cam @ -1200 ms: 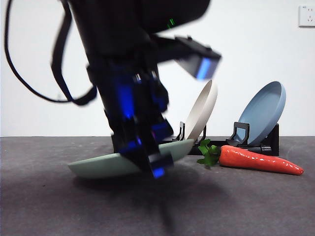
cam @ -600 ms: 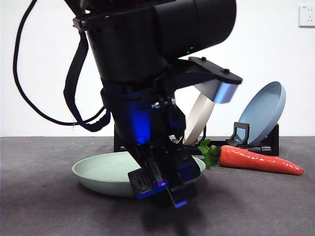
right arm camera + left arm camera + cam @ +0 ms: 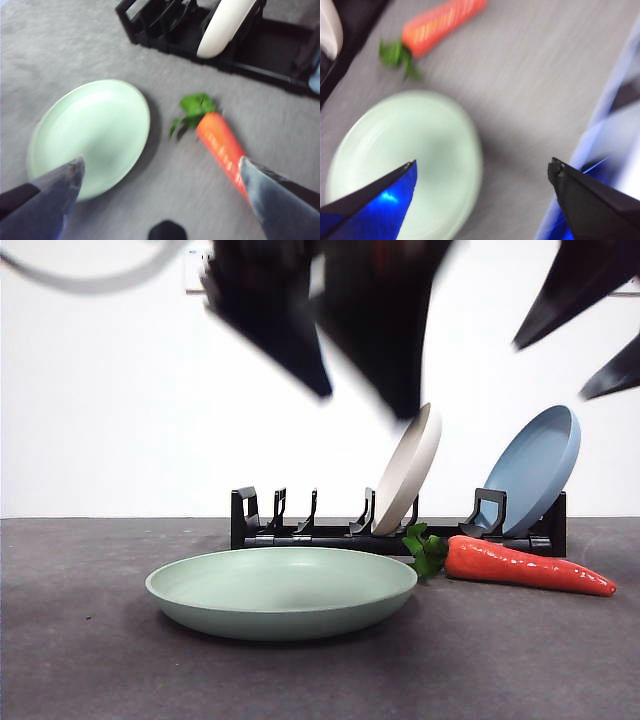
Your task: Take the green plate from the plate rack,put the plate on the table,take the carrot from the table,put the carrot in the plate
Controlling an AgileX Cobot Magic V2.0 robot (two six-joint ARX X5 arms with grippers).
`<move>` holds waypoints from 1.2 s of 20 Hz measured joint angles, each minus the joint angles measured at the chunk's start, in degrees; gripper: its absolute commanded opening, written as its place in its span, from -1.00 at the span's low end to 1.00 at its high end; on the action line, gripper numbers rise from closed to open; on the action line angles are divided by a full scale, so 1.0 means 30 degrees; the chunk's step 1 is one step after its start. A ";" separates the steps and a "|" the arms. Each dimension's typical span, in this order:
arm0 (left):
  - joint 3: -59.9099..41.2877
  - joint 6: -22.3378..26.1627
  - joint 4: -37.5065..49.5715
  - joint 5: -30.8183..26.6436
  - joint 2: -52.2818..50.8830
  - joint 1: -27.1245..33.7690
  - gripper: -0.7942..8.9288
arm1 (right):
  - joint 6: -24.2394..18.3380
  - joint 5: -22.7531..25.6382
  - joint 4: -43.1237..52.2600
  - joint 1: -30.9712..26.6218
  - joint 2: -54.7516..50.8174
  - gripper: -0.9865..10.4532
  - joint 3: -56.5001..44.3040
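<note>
The green plate (image 3: 280, 590) lies flat on the table (image 3: 80, 660), in front of the plate rack (image 3: 300, 532). The carrot (image 3: 530, 568) lies to its right, leaves toward the plate. My left gripper (image 3: 362, 405) is blurred, high above the plate, open and empty. Its wrist view shows the plate (image 3: 405, 160) and carrot (image 3: 442, 22) below the open gripper (image 3: 482, 170). My right gripper (image 3: 552, 370) shows at the top right, open and empty. Its wrist view shows the plate (image 3: 90, 135), carrot (image 3: 225, 150) and rack (image 3: 165, 25) below the gripper (image 3: 160, 167).
A cream plate (image 3: 410, 470) stands tilted in the middle of the rack and a blue plate (image 3: 535, 470) leans at its right end. The cream plate also shows in the right wrist view (image 3: 225, 25). A white wall stands behind.
The left gripper has let go of the green plate and risen from table height to the top of the view. The plate now rests flat. A second gripper has appeared at the top right.
</note>
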 measured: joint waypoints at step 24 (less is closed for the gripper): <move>0.0066 -0.4488 -0.2616 0.0874 -1.0069 -0.0146 0.07 | -0.4146 0.5217 0.9005 0.2572 1.1861 -0.14 0.0036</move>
